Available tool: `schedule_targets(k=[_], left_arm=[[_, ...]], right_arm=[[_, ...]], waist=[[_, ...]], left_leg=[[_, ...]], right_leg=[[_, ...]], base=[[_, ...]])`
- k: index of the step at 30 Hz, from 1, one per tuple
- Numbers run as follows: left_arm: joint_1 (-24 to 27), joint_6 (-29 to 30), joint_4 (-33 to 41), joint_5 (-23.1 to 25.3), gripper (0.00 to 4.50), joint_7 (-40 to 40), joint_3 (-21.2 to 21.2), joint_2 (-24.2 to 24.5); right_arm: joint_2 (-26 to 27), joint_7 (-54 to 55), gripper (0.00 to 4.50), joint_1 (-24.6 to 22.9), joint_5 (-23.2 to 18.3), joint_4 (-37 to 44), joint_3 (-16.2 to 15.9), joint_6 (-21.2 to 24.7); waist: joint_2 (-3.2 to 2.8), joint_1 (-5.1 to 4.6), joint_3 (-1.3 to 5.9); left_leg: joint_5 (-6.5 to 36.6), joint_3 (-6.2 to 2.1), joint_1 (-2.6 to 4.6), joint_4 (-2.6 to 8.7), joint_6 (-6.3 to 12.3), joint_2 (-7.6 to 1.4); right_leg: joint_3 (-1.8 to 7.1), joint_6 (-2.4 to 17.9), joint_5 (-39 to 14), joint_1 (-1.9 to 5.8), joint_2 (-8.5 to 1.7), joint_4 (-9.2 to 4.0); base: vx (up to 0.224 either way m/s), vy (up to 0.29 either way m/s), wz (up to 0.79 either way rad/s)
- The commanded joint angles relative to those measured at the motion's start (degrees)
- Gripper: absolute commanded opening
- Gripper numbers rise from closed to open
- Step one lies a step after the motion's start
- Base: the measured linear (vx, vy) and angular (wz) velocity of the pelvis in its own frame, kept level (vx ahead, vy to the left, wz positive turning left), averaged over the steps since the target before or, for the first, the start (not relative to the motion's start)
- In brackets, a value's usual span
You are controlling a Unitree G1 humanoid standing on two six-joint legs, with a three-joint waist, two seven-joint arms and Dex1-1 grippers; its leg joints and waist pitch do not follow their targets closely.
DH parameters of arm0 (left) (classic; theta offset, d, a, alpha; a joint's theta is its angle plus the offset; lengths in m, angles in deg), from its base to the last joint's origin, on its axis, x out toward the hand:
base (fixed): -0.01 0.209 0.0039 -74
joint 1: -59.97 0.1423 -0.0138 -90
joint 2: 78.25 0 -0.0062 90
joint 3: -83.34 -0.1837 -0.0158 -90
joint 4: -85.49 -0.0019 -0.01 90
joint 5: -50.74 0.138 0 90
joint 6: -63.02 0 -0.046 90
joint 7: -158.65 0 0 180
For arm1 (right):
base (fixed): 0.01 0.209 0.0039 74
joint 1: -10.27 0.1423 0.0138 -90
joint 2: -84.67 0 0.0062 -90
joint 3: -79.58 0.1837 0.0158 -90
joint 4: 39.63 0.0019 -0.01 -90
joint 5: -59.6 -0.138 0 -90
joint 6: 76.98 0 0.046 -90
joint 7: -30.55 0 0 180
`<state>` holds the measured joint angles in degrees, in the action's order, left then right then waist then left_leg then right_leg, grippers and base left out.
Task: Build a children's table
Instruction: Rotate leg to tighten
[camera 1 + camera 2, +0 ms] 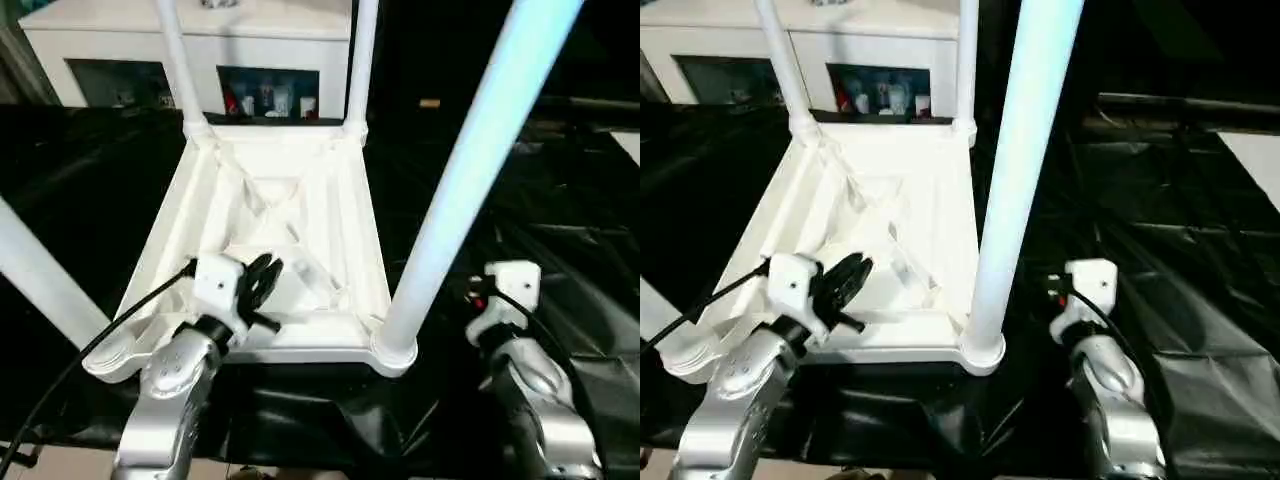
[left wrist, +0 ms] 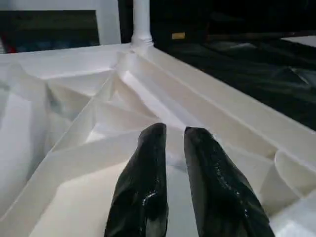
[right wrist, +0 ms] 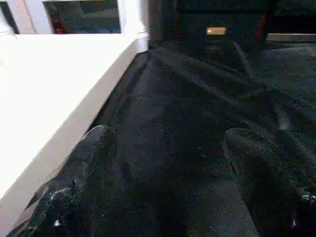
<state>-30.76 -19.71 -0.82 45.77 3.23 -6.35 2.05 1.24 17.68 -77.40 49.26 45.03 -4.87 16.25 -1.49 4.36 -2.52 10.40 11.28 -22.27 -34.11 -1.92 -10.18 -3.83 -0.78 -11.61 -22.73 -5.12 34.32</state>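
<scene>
Left eye view: the tabletop (image 1: 270,210) lies upside down on black sheeting (image 1: 80,170), ribs up, in front of a white cabinet (image 1: 190,35). Legs stand in three corner sockets, the near right leg (image 1: 470,170) looming close; another leg (image 1: 40,275) slants at the near left corner. The left gripper (image 1: 263,280) hovers over the ribs.

Left wrist view: its jaws stand nearly together, holding nothing.

Right wrist view: the right gripper (image 3: 163,187) has jaws wide apart, empty, over sheeting beside the tabletop's edge.

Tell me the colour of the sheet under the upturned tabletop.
Black sheet, glossy and wrinkled; the right eye view shows it best.
</scene>
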Motion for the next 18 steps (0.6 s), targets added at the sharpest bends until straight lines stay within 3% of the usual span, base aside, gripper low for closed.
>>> schedule_targets(k=[1, 2, 4, 6, 10, 12, 13, 14, 15, 16, 17, 18], left_arm=[[1.57, 0.36, 2.48, 0.04, 0.83, -0.44, 0.36, 0.25], [2.34, 0.63, 3.24, 0.22, 0.83, -0.86, 0.09, 0.37], [3.12, 0.49, 3.70, 0.65, 0.83, -1.84, -0.25, 0.29], [3.40, 0.42, 3.85, 0.83, 0.83, -2.66, -0.28, -0.03], [3.48, 0.53, 3.69, 0.41, 0.83, -2.62, -0.80, -0.45], [3.14, 0.70, 3.48, 0.47, 0.83, -2.85, -1.22, -0.68], [3.00, 0.71, 3.36, 0.46, 0.83, -2.86, -1.22, -0.71], [2.80, 0.60, 3.19, 0.27, 0.83, -2.76, -1.17, -0.74], [2.68, 0.88, 3.15, 0.56, 0.83, -2.93, -1.23, -0.58], [2.64, 1.04, 3.13, 0.54, 0.83, -3.10, -1.25, -0.48], [2.59, 1.07, 3.07, 0.53, 0.83, -3.18, -1.27, -0.36], [2.55, 1.05, 3.01, 0.50, 0.83, -3.23, -1.28, -0.27]], right_arm=[[-1.45, -0.28, 3.72, -0.68, 1.18, 1.42, 1.29, 0.39], [-2.14, -0.36, 3.72, -1.01, 1.37, 1.40, 1.64, 0.43], [-2.33, -0.10, 3.72, -1.36, 1.02, 1.52, 2.10, 0.91], [-2.27, -0.09, 3.72, -1.60, 0.88, 1.71, 2.00, 1.03], [-1.90, 0.07, 3.72, -1.49, 1.11, 2.34, 0.67, 2.06], [-1.86, 0.15, 3.72, -1.71, 1.15, 2.94, 0.39, 2.30], [-1.86, 0.17, 3.72, -1.74, 1.15, 3.03, 0.37, 2.34], [-1.89, 0.18, 3.72, -1.95, 1.16, 3.39, 0.28, 2.45], [-1.99, 0.12, 3.72, -2.16, 1.29, 3.74, 0.08, 2.48], [-2.09, -0.15, 3.72, -2.46, 1.43, 4.19, -0.12, 2.39], [-2.14, -0.29, 3.72, -2.65, 1.51, 4.51, -0.20, 2.41], [-2.17, -0.41, 3.72, -2.78, 1.57, 4.75, -0.24, 2.44]], waist=[[0.07, -0.71, 1.73], [0.09, -0.77, 1.74], [0.33, -0.88, 1.94], [0.11, -1.10, 2.09], [0.09, -1.35, 2.19], [0.07, -1.40, 2.56], [0.07, -1.38, 3.18], [-0.07, -1.54, 4.52], [-0.09, -1.36, 6.20], [-0.03, -1.15, 6.79], [0.06, -1.16, 6.43], [-0.19, -0.88, 6.21]], left_leg=[[31.60, -2.67, 2.27, 5.53, -2.71, -2.98], [31.25, -2.80, 2.17, 5.93, -3.04, -3.06], [29.56, -2.55, 2.36, 5.95, -2.68, -2.94], [27.12, -2.60, 1.74, 6.14, -2.10, -2.99], [25.55, -2.41, 1.59, 6.05, -1.55, -2.99], [19.03, -2.17, 0.80, 5.65, -0.45, -3.02], [8.81, -1.62, -0.11, 4.83, 2.98, -2.74], [-4.46, -1.08, -1.27, 2.53, 8.40, -1.50], [-19.53, -0.93, -2.26, 0.36, 14.67, 0.03], [-23.87, -0.93, -2.56, -0.41, 17.28, 0.58], [-20.04, -0.86, -4.04, -0.78, 20.23, 0.97], [-12.91, -0.93, -4.04, -0.79, 19.87, 0.52]], right_leg=[[1.75, 3.04, -32.43, 0.74, -2.91, -6.79], [1.89, 2.39, -31.67, 1.11, -3.11, -6.95], [2.23, 2.60, -29.63, 0.99, -3.14, -7.10], [2.31, 3.31, -26.45, 1.49, -3.23, -6.73], [2.46, 4.86, -22.98, 1.49, -3.19, -6.41], [2.59, 6.83, -14.63, 1.35, -2.88, -5.98], [2.19, 10.06, -2.72, 0.75, -2.06, -5.26], [1.51, 13.37, 11.74, -0.34, -1.28, -3.85], [0.46, 15.43, 27.84, -1.11, -0.21, -2.32], [0.18, 15.84, 33.06, -1.66, 0.22, -2.15], [-0.08, 15.71, 30.19, -2.58, -0.46, -3.62], [-0.26, 15.18, 21.38, -2.92, -1.16, -4.57]], base=[[0.000, 0.000, 0.00], [0.000, 0.000, 0.00], [0.000, 0.000, 0.00], [0.000, 0.000, 0.00], [0.000, 0.000, 0.00], [0.000, 0.000, 0.00], [0.000, 0.000, 0.00], [0.000, 0.000, 0.00], [0.000, 0.000, 0.00], [-0.072, 0.010, 0.00], [-0.072, 0.010, 0.00], [-0.115, 0.014, 0.02]])
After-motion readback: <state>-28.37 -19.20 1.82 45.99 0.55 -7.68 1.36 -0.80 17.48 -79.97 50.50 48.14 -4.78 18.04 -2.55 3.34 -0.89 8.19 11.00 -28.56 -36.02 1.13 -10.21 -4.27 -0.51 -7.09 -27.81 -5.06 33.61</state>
